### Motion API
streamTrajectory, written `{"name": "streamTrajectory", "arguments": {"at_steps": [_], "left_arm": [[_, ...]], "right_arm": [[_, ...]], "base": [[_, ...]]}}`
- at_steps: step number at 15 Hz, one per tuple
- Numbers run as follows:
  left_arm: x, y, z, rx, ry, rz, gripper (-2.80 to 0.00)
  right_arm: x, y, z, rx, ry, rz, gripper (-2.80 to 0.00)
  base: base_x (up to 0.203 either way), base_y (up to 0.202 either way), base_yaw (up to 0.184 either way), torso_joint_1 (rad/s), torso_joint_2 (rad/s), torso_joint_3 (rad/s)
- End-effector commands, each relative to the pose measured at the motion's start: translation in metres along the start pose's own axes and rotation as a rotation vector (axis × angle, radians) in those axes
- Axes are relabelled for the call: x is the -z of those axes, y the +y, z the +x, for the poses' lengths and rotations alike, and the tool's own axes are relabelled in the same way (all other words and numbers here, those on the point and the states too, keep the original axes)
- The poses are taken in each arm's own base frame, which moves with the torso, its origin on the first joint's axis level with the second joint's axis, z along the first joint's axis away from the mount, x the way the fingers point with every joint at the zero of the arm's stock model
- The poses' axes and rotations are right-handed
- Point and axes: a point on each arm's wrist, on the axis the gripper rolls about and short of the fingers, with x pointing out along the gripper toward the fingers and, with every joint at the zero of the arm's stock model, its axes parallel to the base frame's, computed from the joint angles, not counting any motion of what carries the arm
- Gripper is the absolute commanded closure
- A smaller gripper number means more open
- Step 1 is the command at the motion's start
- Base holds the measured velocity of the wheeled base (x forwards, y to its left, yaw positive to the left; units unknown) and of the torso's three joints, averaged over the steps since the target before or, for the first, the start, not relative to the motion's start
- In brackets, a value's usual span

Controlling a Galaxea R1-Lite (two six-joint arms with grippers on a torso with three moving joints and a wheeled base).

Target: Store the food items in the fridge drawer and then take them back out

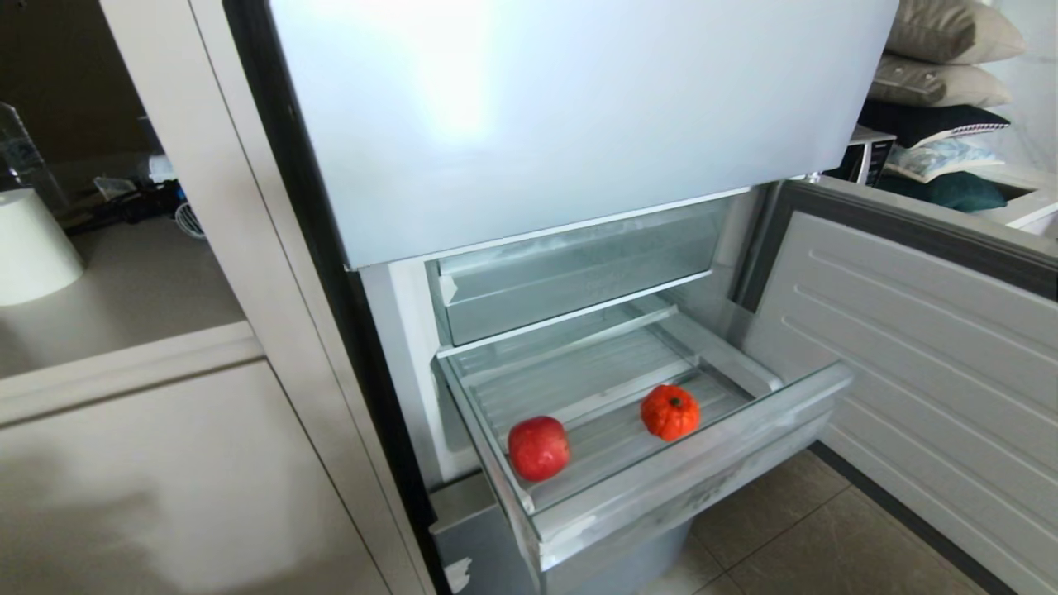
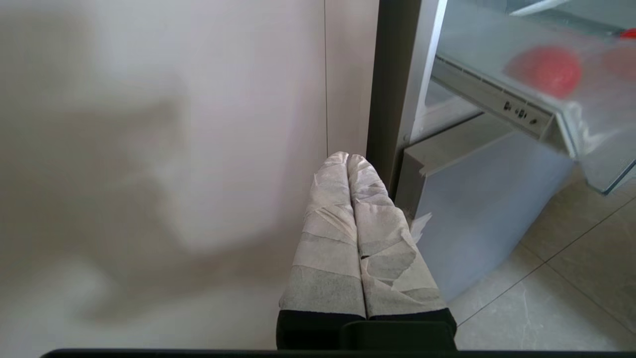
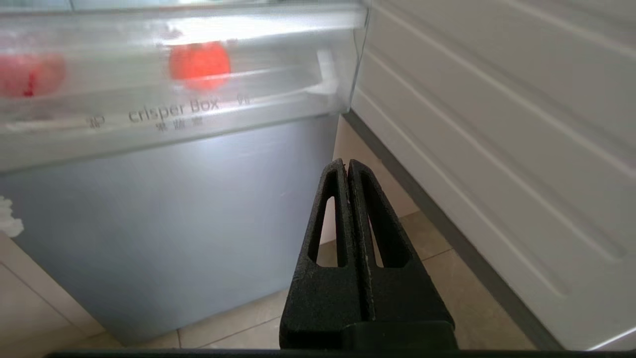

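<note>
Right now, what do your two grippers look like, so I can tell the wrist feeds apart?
The left gripper has two long tapered fingers wrapped in whitish, wrinkled tape over a black base. The right gripper is bare matte black, rough-textured, with a slot cut through each tapered finger.

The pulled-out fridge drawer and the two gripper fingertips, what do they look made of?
The drawer looks like clear, slightly frosted plastic: the apple shows through its wall. Left gripper fingers look wrapped in whitish tape. Right gripper fingers look like matte black plastic or rubber.

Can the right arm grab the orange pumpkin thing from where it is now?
Probably not yet. The right end effector sits shut below the fridge drawer, whose front lip stands between it and the pumpkin.
</note>
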Motion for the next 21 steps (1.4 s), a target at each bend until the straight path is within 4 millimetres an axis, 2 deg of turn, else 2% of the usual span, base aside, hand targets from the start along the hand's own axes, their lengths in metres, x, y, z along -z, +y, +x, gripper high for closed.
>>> {"name": "streamTrajectory", "arguments": {"at_steps": [1,21], "left_arm": [[0.0,0.0,0.0,-0.001,0.0,0.0,0.0],[0.0,0.0,0.0,0.001,0.0,0.0,0.0]], "right_arm": [[0.0,0.0,-0.0001,-0.001,-0.002,-0.001,0.0],[0.0,-0.0004,-0.0001,0.018,-0.001,0.032,0.0]], "base": [[0.0,0.0,0.0,0.158,-0.39,-0.237],[0.0,0.0,0.0,0.137,-0.32,-0.179]]}}
